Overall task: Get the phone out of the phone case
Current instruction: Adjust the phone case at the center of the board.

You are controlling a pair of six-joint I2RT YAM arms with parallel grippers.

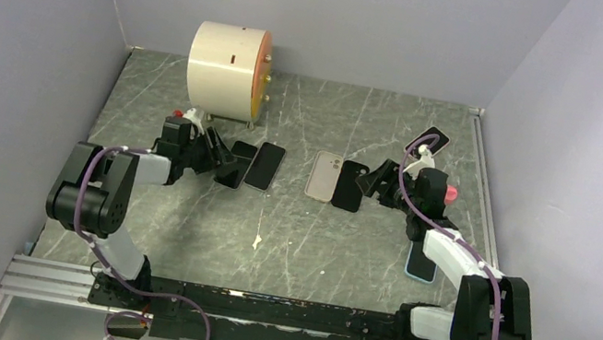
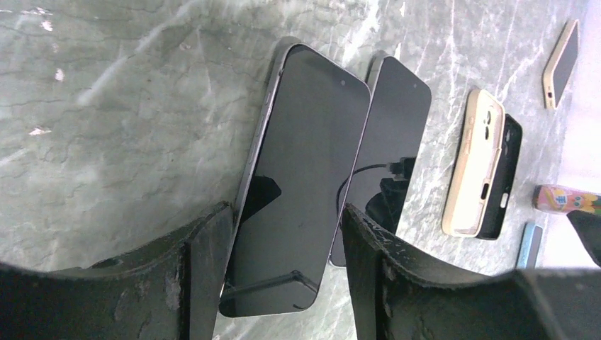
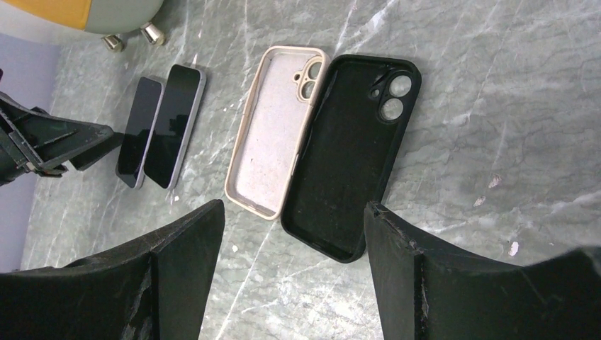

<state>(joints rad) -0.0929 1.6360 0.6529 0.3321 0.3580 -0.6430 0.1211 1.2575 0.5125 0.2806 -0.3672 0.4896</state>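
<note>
The left end effector (image 2: 285,212), jaws spread, straddled one end of a bare phone (image 2: 305,156) lying screen-up on the counter (image 2: 127,127), its long axis running away from the fingers and its front-camera end farthest. Any grip should close squarely on the long edges, clear of the second phone (image 2: 393,120) just beside it. Rightward, the beige case (image 3: 273,127) and black case (image 3: 347,156) lay empty below the spread right end effector (image 3: 294,207).

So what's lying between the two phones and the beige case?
Nothing: the top view shows only bare table between the right-hand phone and the beige case; the right wrist view agrees.
</note>
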